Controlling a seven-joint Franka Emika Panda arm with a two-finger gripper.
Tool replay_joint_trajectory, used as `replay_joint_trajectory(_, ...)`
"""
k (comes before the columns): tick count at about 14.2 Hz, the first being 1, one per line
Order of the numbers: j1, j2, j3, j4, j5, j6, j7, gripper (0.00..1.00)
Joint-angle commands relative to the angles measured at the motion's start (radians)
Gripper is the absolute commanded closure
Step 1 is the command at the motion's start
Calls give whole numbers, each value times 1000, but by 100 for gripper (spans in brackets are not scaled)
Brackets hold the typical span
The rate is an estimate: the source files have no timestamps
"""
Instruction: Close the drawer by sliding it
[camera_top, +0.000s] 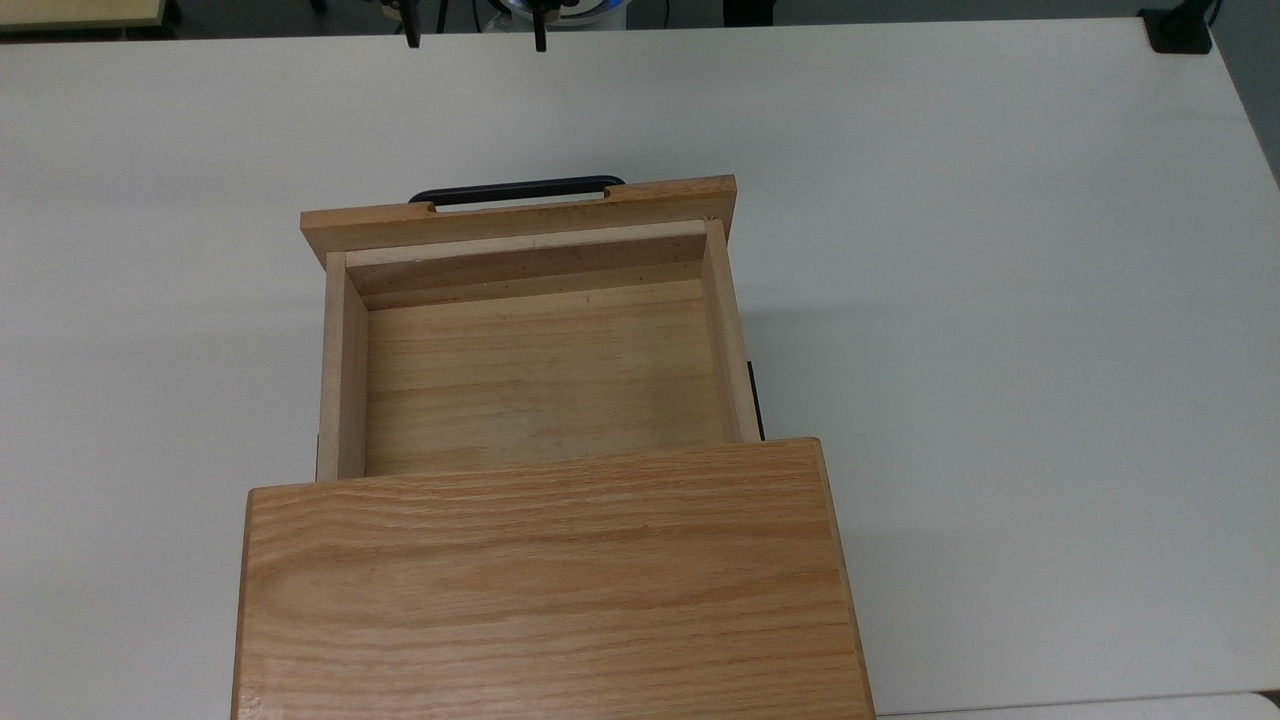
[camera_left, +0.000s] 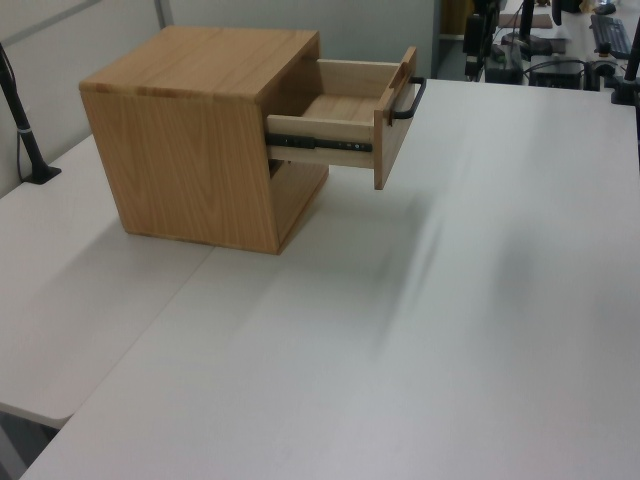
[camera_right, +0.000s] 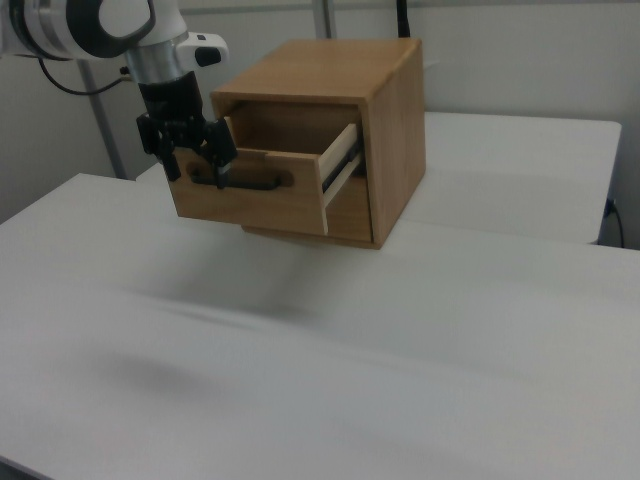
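Drawer: the light oak box drawer with paler side walls and a wider front panel (camera_top: 520, 215) stands pulled well out of the larger oak cabinet with the flat grained top (camera_top: 545, 580), hanging above the white counter (camera_top: 1000, 300); its tray is empty.
Handle: a thin black metal bar handle (camera_top: 517, 190) on the front panel, facing away from the cabinet.
Runners: dark metal slide rails (camera_left: 320, 143) show along the drawer's side in the left view.
Gripper: the black two-finger gripper (camera_right: 192, 168) on the white arm hangs in front of the panel by the handle in the right view; its fingers stand apart and clamp nothing. Whether a fingertip touches the panel I cannot tell.
Stage: judged not begun; the drawer is fully open.
Risk, off-centre push: pressing near one end of the panel could skew the drawer and bind the rails.
Risk, cabinet slip: a hard shove may slide the whole cabinet across the counter.
Risk, snag: a finger could catch behind the bar.
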Motion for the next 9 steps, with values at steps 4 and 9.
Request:
replay_joint_trajectory(4, 19, 9, -3, -42, -13, 33, -49, 21)
replay_joint_trajectory(9, 71, 74, -3, -36, -14, 134, 120, 64)
